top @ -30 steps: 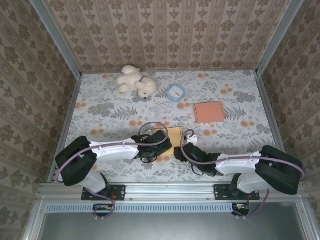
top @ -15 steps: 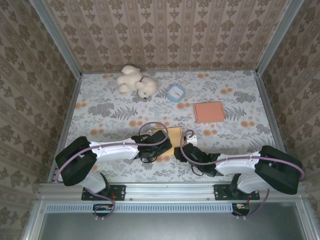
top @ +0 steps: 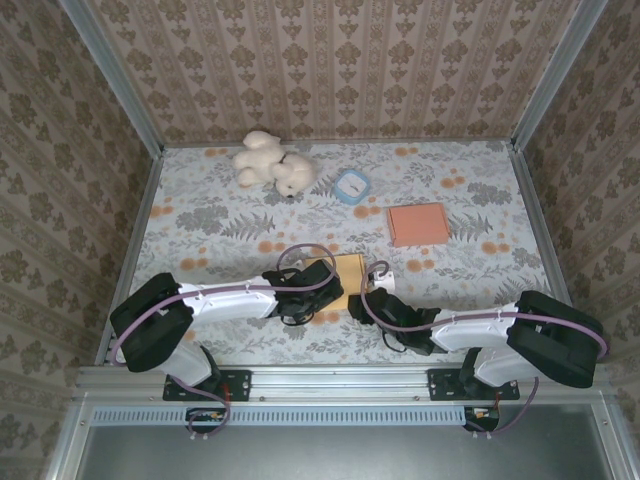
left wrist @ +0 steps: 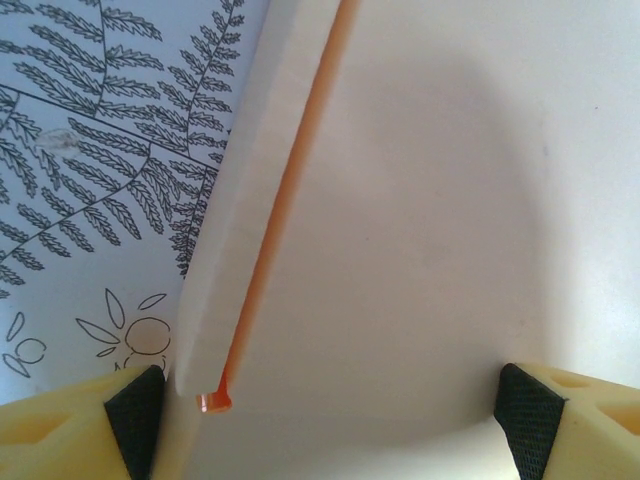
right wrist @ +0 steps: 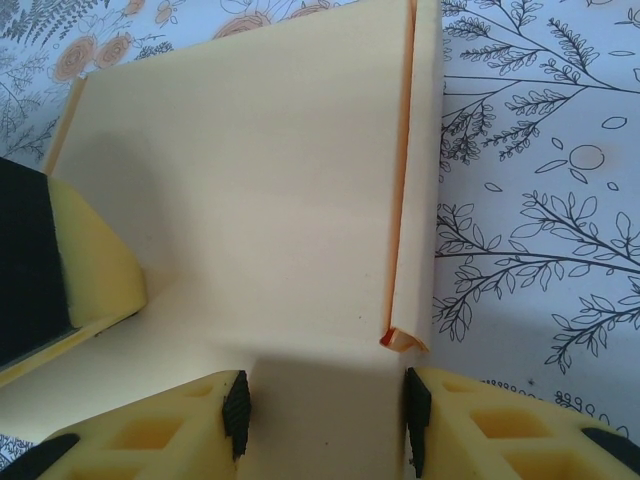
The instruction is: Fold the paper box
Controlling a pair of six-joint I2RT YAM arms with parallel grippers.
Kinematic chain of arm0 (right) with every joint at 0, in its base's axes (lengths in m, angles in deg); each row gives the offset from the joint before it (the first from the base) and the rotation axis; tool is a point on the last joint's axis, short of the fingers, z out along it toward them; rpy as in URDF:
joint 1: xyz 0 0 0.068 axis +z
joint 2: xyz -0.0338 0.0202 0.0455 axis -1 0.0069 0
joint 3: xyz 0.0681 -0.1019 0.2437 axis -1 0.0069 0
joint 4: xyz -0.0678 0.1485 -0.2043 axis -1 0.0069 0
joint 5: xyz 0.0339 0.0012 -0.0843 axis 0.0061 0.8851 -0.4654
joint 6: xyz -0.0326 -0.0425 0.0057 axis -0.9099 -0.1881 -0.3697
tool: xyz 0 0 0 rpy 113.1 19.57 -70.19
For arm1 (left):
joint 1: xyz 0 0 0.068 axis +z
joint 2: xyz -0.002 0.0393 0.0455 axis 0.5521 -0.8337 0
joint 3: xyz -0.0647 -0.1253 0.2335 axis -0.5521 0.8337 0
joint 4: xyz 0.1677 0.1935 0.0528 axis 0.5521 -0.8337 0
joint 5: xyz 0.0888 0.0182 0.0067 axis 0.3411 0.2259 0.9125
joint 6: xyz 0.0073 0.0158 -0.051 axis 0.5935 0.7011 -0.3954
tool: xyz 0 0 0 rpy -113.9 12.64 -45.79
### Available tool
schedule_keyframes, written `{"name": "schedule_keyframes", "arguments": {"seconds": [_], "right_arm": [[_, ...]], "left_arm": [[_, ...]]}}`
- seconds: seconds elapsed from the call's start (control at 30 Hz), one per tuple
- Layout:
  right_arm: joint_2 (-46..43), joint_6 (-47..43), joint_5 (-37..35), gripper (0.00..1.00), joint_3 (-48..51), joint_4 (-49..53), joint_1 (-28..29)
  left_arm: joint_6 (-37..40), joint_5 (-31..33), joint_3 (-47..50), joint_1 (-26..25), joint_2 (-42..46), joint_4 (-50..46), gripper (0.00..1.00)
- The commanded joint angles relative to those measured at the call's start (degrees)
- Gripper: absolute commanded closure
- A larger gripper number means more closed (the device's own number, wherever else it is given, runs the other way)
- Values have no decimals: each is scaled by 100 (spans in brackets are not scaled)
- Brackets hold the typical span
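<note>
The paper box [top: 346, 268] is a flat pale-yellow sheet with orange edges, lying near the table's front middle. My left gripper [top: 320, 291] is on its left side and my right gripper [top: 369, 291] is on its right side. In the left wrist view the box [left wrist: 430, 200] has a raised flap [left wrist: 235, 220], and the left gripper [left wrist: 325, 405] stands open wide over the panel. In the right wrist view the right gripper [right wrist: 325, 412] straddles the box [right wrist: 250, 170] beside a folded side flap [right wrist: 420, 200]. Whether its pads pinch the paper is unclear. A left-gripper finger [right wrist: 90, 265] rests on the sheet.
An orange folded box [top: 418, 223] lies at the right. A blue-and-white round dish [top: 352, 186] and a cream teddy bear [top: 272, 163] are at the back. Metal rails and patterned walls close in the flowered table [top: 210, 225].
</note>
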Motion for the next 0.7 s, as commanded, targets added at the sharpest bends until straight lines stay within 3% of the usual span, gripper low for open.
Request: {"name": "schedule_keyframes", "arguments": {"seconds": [0.0,0.67], "right_arm": [[217,-122,106,53,174,354,74],[749,-1112,-6,53,308,-913,157]], "left_arm": [[142,-56,187,27,-75,-846,12],[327,-12,185,72,-45,-945,10]]}}
